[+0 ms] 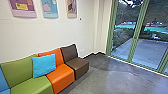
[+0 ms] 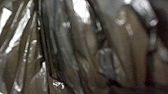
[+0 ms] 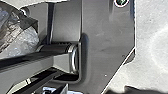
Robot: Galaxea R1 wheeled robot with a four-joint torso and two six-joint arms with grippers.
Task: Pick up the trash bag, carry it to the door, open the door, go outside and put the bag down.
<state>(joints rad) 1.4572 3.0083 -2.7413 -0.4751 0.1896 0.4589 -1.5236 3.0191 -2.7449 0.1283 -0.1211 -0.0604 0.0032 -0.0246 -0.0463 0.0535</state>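
The bag (image 2: 62, 45) is close at the left wrist and beside the robot's plate (image 3: 107, 37). Thin, glossy, creased film: judged light, soft, slippery and prone to tearing or snagging; contents may swing. Recommended hold: the gathered neck, never a single fold. State of either gripper, spread, pressed together or pinching: cannot tell. Floor (image 1: 107, 72) surrounds the base. Seats (image 1: 61, 76) stand left. Far right: green-framed glazing (image 1: 133, 42), paving (image 1: 150, 51) beyond. Which panel is the door: cannot tell.
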